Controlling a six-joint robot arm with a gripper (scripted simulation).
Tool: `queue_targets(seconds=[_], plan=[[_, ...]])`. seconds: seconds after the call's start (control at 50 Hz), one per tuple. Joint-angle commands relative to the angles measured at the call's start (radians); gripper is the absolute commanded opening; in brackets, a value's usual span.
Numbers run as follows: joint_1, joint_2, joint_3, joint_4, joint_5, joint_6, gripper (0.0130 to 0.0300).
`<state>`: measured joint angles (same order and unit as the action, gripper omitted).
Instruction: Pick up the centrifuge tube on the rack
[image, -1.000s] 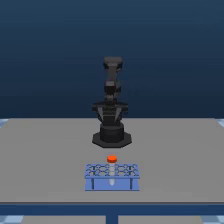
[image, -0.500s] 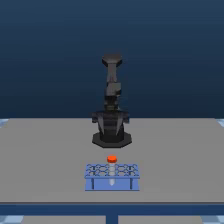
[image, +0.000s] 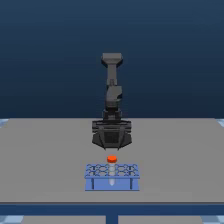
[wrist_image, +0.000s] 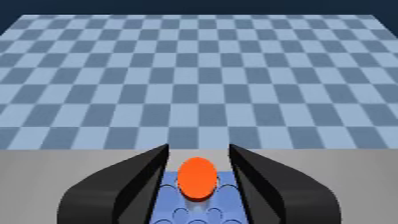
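The centrifuge tube stands upright in the blue rack (image: 112, 183), and its orange-red cap (image: 112, 159) rises above the rack's back row. In the exterior view my dark gripper (image: 112, 146) hangs low, just behind the cap. In the wrist view the cap (wrist_image: 197, 178) sits between my two black fingers (wrist_image: 142, 175), with a narrow gap on each side. My gripper (wrist_image: 198, 148) is open and touches nothing. Under the cap, the rack's round holes (wrist_image: 201, 212) show. The tube's pale body shows through the rack's front in the exterior view.
The rack sits on a grey table (image: 45, 150) near its front edge (image: 112, 203). The arm's base and upright links (image: 113, 95) stand behind the rack. Beyond the table a blue checkered floor (wrist_image: 199, 75) fills the wrist view.
The arm has leaned forward and down. The gripper has come lower and closer to the rack, toward the orange-red cap. The rack and tube have not moved.
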<state>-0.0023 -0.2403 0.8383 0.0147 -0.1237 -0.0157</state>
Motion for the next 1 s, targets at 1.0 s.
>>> queue_targets(seconds=[1.0], plan=[[0.003, 0.108, 0.006, -0.013, -0.065, 0.014, 0.0300]])
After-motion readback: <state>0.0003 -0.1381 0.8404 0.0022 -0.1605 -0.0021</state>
